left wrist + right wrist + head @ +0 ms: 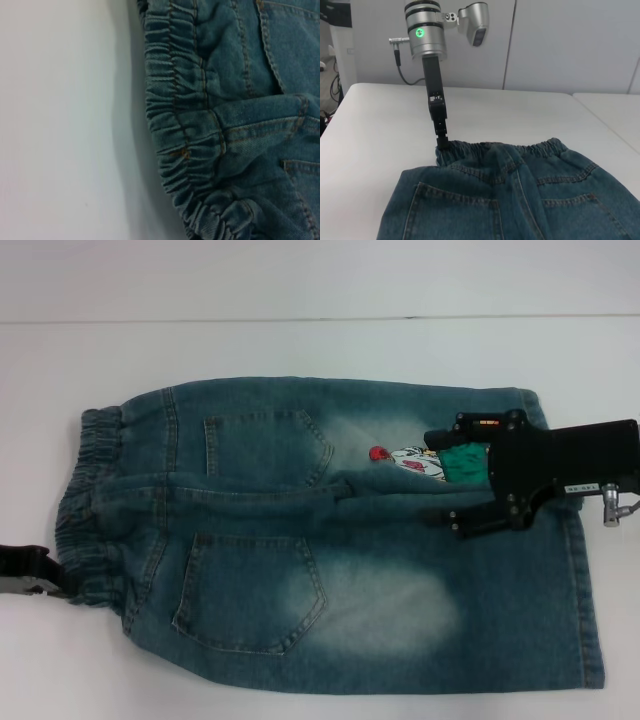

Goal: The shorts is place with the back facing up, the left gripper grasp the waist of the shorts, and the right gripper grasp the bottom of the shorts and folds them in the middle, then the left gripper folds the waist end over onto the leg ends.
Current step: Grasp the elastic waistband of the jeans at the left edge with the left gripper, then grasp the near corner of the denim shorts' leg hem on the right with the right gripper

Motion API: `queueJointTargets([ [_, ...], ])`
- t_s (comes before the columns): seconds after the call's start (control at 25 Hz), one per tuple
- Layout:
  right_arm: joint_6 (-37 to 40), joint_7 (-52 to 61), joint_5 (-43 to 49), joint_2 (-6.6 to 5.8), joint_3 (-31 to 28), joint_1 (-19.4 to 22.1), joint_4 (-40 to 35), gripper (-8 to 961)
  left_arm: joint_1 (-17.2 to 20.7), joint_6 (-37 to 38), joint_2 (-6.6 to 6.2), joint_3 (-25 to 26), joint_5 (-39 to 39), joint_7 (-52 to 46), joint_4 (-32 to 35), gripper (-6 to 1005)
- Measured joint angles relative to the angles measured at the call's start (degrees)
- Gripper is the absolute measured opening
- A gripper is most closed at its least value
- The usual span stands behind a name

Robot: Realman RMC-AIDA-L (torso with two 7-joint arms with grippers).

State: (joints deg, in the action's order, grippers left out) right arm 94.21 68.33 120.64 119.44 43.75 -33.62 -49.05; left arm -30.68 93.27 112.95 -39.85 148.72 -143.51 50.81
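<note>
The blue denim shorts (330,580) lie flat on the white table, back pockets up. Their ruffled waist (85,500) is at the left and the straight leg hems (590,590) at the right. My right gripper (438,477) hovers open over the leg end, its fingers spread either side of the cartoon patch (410,460). My left gripper (35,575) sits at the near corner of the waist. In the right wrist view the left gripper (441,140) points down with its tip at the waistband (510,148) edge. The left wrist view shows the gathered waistband (170,100).
The white table (300,350) stretches bare behind and to the left of the shorts. A second white table (615,110) stands beyond a gap in the right wrist view. The shorts' near edge runs well back from the table's front.
</note>
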Motion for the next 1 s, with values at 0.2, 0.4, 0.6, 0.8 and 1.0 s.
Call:
queueJointTargets([
  [0.2, 0.0, 1.5, -1.2, -0.01, -0.3, -0.6, 0.7, 891, -0.1, 0.6, -0.07, 0.9, -0.6, -0.1, 1.0, 51],
  [0.4, 0.2, 11.4, -2.1, -0.37, -0.1, -2.6, -1.3, 885, -1.0, 1.6, -0.32, 3.9, -0.7, 0.1, 2.6, 30],
  [0.6, 1.2, 26.6, -1.5, -1.68, 0.3, -3.9, -6.8, 880, -2.2, 1.6, -0.59, 6.8, -0.7, -0.1, 3.7, 32],
  [0.8, 5.3, 30.9, 4.0, -4.12, 1.1, -4.5, -10.9, 881, -2.7, 0.9, -0.57, 7.6, -0.7, 0.0, 3.8, 34],
  [1.0, 11.5, 26.2, 10.4, -6.22, 1.3, -4.7, -10.5, 882, -2.9, 0.2, -0.65, 8.2, -0.7, 0.0, 4.5, 36],
])
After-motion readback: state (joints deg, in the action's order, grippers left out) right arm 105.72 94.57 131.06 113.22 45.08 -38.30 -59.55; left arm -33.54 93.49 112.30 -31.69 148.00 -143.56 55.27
